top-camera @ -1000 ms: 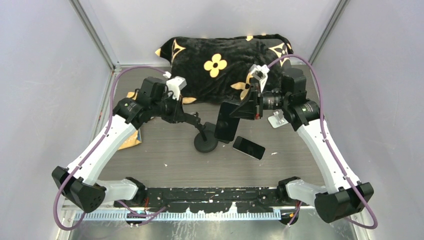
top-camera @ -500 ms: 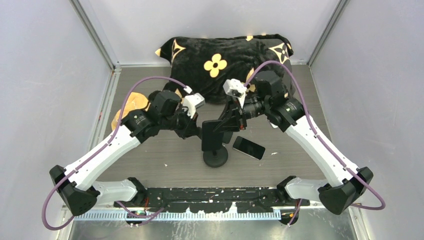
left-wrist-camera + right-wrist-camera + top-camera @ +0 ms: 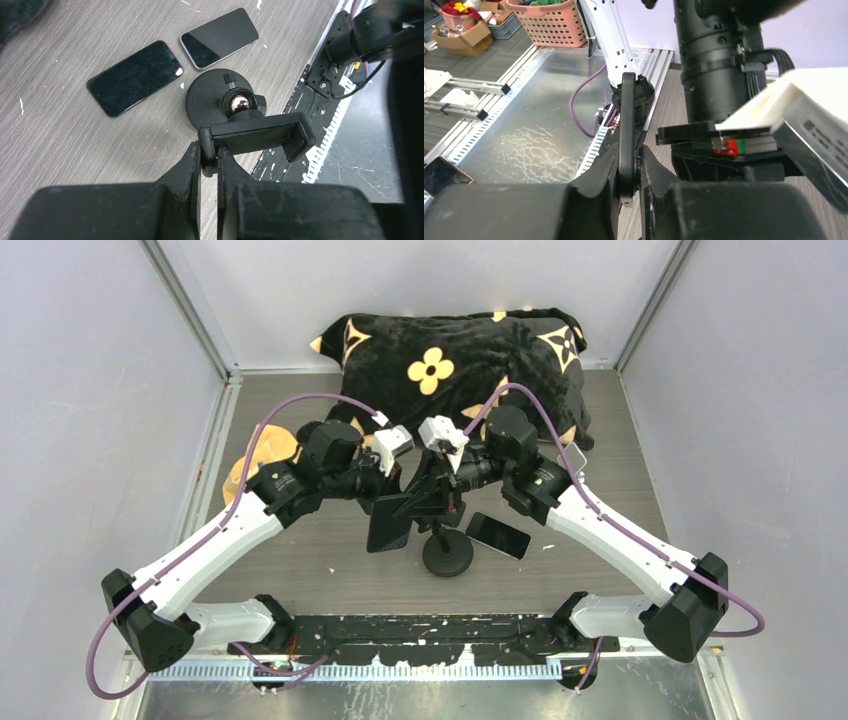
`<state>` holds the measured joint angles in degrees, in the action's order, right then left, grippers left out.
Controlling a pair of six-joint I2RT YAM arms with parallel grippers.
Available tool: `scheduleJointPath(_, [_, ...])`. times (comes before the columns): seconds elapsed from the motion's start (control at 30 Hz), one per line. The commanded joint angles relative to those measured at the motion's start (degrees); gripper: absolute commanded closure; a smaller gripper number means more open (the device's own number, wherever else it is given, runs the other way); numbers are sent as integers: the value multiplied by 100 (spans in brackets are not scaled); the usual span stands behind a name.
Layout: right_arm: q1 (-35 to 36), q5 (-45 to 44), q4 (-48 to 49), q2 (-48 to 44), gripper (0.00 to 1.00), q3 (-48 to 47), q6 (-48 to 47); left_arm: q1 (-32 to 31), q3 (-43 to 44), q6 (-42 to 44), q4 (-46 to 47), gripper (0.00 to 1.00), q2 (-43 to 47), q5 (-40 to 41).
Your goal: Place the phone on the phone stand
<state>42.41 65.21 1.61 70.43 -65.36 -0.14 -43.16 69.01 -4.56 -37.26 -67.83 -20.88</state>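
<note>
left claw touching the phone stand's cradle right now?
Touching. Left wrist view: the left claw is shut on one end of the phone stand cradle, pressed against both sides with no gap.

The grey wood-grain table (image 3: pixel 330 560) carries everything. The phone stand (image 3: pixel 205 100) rests on it by a round black base, directly below the left gripper (image 3: pixel 209 150). Just past that base, farther out from the gripper, 2 phones lie flat with screens up, side by side: a dark phone (image 3: pixel 135 77) and a silver-rimmed phone (image 3: pixel 219 38). Well beyond the gripper, a black blanket with yellow flowers (image 3: pixel 450 360) covers the table's far end. A tan flat item (image 3: pixel 238 478) lies behind the gripper, partly under its arm.
</note>
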Motion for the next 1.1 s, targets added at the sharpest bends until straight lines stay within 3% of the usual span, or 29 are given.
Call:
scheduleJointPath(0.0, [39,-225,1200,-57,99,115,377,0,60,-240,1009,100,340,-594])
scheduleJointPath(0.17, [27,-274,1087,-129,99,274,233,-1,27,-265,1091,100,385,-708])
scheduleJointPath(0.47, [-263,-285,-573,-316,99,148,-889,0,-22,-163,1026,99,524,-681])
scheduleJointPath(0.63, [-438,-327,-992,-452,99,162,-1141,0,-46,-116,924,100,604,-645])
scheduleJointPath(1.07, [-726,-834,-1582,-765,99,354,-852,0,-114,-157,952,99,622,-226])
